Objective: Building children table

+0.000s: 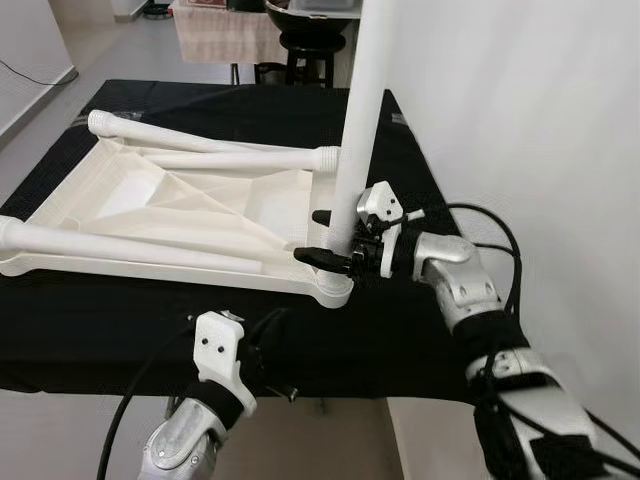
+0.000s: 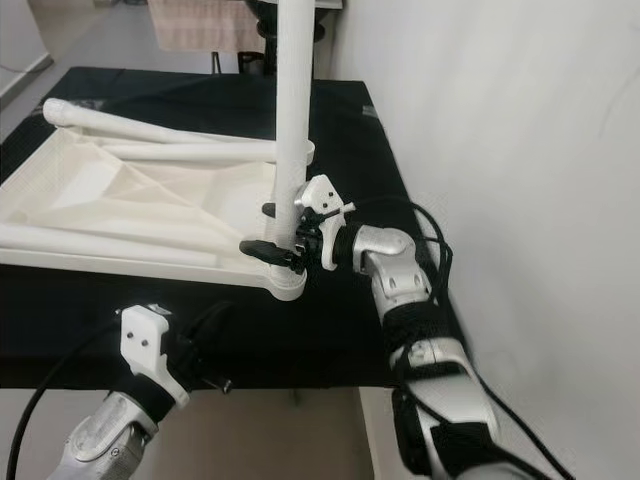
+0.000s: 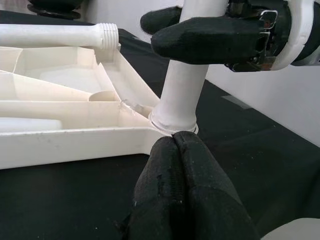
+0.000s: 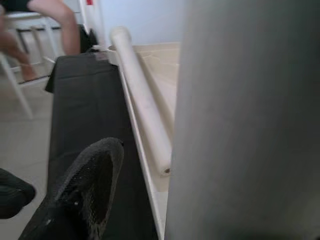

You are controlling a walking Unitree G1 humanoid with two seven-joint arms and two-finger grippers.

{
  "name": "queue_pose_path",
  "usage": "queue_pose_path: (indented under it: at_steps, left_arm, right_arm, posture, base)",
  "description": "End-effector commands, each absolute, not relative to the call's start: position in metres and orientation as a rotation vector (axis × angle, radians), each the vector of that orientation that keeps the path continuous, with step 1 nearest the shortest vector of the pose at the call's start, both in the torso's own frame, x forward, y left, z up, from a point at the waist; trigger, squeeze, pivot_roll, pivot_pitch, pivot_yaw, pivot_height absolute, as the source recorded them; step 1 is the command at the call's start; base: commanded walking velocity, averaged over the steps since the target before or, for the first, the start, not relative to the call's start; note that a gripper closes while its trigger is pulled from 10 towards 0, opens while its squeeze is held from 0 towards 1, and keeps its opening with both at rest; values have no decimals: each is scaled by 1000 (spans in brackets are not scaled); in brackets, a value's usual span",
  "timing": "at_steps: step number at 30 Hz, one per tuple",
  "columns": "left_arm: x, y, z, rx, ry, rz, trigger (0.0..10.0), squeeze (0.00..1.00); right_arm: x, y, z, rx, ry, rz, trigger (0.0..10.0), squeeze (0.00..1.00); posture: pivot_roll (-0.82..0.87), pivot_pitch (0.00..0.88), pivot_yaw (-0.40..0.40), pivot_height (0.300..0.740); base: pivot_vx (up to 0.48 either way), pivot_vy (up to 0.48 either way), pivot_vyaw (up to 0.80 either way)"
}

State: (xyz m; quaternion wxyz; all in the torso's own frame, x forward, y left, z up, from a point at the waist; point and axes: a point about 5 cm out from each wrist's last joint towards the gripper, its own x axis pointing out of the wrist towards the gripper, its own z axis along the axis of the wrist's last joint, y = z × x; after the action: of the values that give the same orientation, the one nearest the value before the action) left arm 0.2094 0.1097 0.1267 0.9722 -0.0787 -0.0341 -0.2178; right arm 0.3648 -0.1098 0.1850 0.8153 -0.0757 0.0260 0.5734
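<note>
A white tabletop [image 1: 200, 200] lies upside down on a black-covered table [image 1: 100, 330]. One white leg [image 1: 362, 110] stands upright in the socket at its near right corner [image 1: 335, 290]. My right gripper [image 1: 330, 237] is open around this leg just above the socket, one black finger on each side; the left wrist view shows those fingers [image 3: 210, 37] around the leg [image 3: 182, 95]. Loose white legs [image 1: 200, 140] [image 1: 120, 245] lie across the tabletop. My left gripper [image 3: 175, 150] is shut and empty, low at the table's front edge [image 1: 262, 352], pointing at the socket.
A white wall [image 1: 530, 120] runs close along the table's right side. Behind the table stand a dark stool [image 1: 310, 50] and a cloth-covered table [image 1: 220, 35]. A person's legs [image 4: 60, 20] and a white chair appear in the right wrist view. Cables trail from both arms.
</note>
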Motion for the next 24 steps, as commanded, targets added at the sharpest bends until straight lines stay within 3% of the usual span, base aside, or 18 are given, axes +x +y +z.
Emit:
queue_pose_path:
  at_steps: [1,2,3,4,15,20,21,22,23,24]
  left_arm:
    - [208,109,122,-174,-51,-433,10000,0]
    - [208,109,122,-175,-50,-434,10000,0]
    - [208,109,122,-175,-50,-434,10000,0]
    - [208,109,122,-176,-49,-435,10000,0]
    - [207,108,122,-178,-50,-434,10000,0]
    - [207,109,122,-180,-50,-434,10000,0]
    - [207,109,122,-180,-50,-434,10000,0]
    - [207,110,122,-179,-50,-434,10000,0]
    - [208,112,122,-178,-50,-433,10000,0]
    - [208,112,122,-178,-50,-433,10000,0]
  right_arm:
    - [368,-106,177,-160,130,1242,10000,0]
    - [370,-108,177,-172,138,1216,10000,0]
    - [372,-109,176,-165,145,1195,3294,0]
    - [373,-111,177,-152,145,1195,0,0]
    - [375,-125,178,-101,102,1174,0,0]
    - [371,-143,166,-140,72,1021,0,0]
    - [370,-148,162,-138,69,963,0,0]
    - [373,-148,155,-155,57,681,0,0]
    - [371,-152,146,-92,60,262,0,0]
    - [371,-152,146,-92,60,262,0,0]
  posture:
    - [98,29,-98,740]
    - [98,29,-98,740]
    - [98,30,-96,740]
    - [100,31,-96,740]
    - [95,36,-94,740]
    - [80,42,-92,740]
    - [78,42,-93,740]
    - [76,43,-93,740]
    - [57,48,-86,740]
    - [57,48,-86,740]
  base:
    - [0,0,0]
    - [0,0,0]
    - [0,0,0]
    - [0,0,0]
    - [0,0,0]
    - [0,0,0]
    - [0,0,0]
    - [0,0,0]
    - [0,0,0]
    - [0,0,0]
